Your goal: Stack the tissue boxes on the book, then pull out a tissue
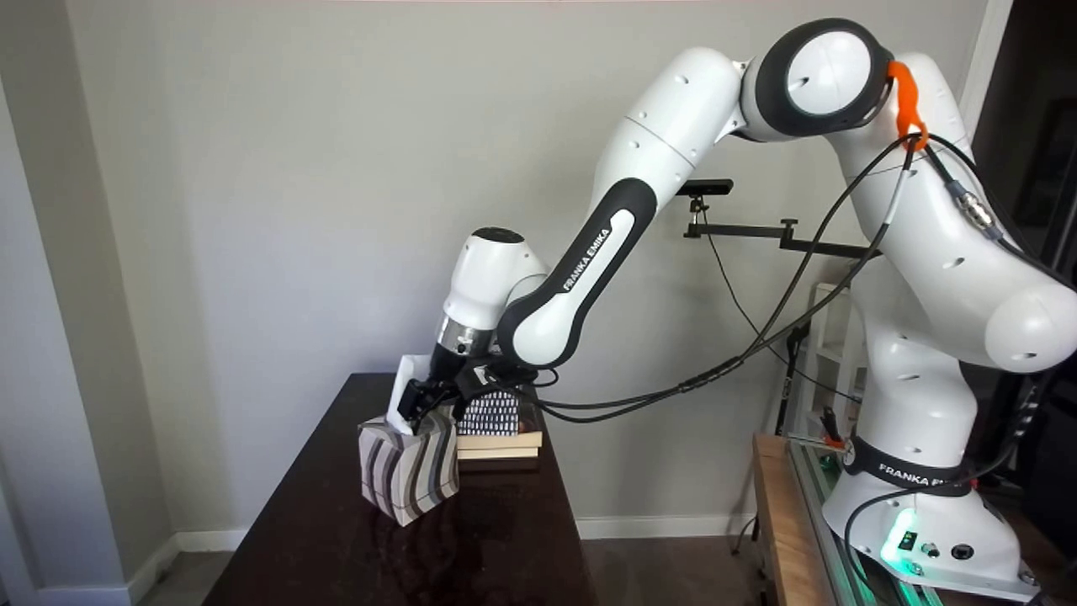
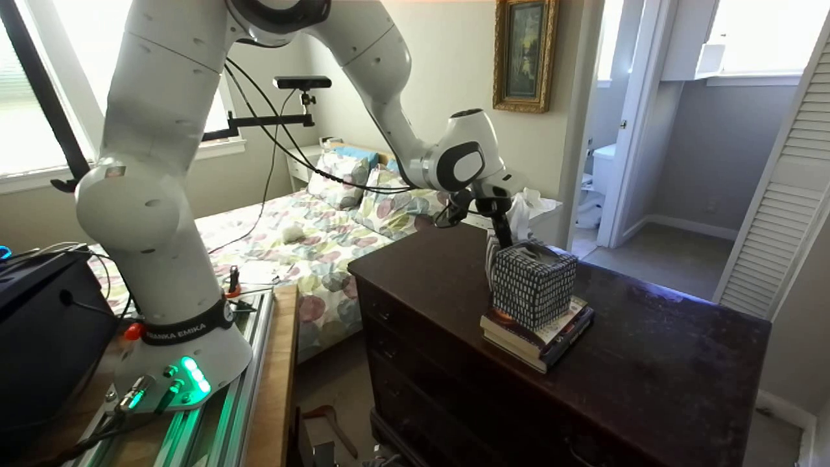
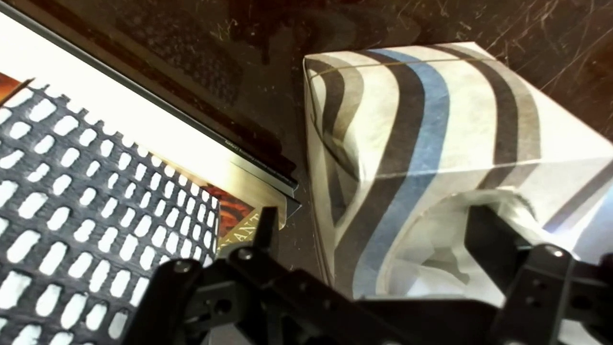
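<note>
Your surface (image 2: 674, 350) is the dark brown, glossy top of a chest of drawers (image 2: 447, 389), and the wrist view shows you pale scratches on it. Directly on it you have the striped tissue box (image 1: 408, 471) and, near the edge above the drawers, a flat stack of two books (image 2: 515, 347), the lower one touching it. In the wrist view you see a narrow dark strip of surface between box and books.
</note>
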Controlling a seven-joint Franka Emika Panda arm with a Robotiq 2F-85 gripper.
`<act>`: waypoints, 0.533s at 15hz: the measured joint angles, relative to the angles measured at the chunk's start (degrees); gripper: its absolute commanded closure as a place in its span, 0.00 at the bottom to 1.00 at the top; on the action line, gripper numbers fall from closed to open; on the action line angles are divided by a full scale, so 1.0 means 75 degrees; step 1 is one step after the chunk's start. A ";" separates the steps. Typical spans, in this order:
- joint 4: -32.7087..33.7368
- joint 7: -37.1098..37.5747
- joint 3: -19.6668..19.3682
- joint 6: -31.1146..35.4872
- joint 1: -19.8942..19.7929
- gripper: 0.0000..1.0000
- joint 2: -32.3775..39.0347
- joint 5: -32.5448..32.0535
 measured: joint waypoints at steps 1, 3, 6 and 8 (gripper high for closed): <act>0.0071 0.0000 -0.0053 0.0004 0.0059 0.26 0.0080 0.0001; 0.0196 0.0001 -0.0158 0.0005 0.0167 0.31 0.0225 0.0003; 0.0335 0.0001 -0.0231 0.0005 0.0264 0.54 0.0363 0.0011; 0.0376 -0.0070 -0.0236 -0.0001 0.0276 0.67 0.0370 0.0014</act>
